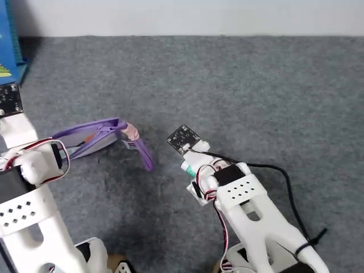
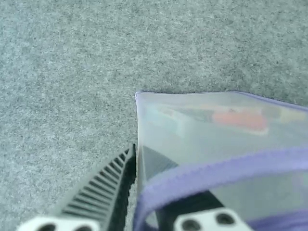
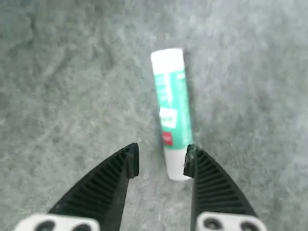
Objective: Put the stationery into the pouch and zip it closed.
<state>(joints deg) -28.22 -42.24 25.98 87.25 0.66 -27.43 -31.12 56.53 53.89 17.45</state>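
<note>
Lying flat on the grey worktop [image 1: 273,85], the glue stick [image 3: 172,115] is a white tube wrapped in a green label [image 3: 174,103] with a white patch and a small red one; its print is too blurred to read. The right claw [image 3: 161,161] hangs just over the stick's near end with its fingers apart, one fingertip [image 3: 191,156] right beside the tube, the other clear of it on the far side.

Well apart from the stick lies the pouch [image 1: 94,139], translucent with purple trim, its purple strap [image 1: 143,153] trailing toward the stick from a pink tag [image 1: 133,132]. Red and greenish stationery [image 2: 238,119] shows faintly through its wall. The left claw [image 2: 137,156] appears clamped on the pouch's end edge, one ribbed finger [image 2: 108,187] outside the wall and the other dimly seen through it. A blue box [image 1: 8,45] stands at the far corner.
</note>
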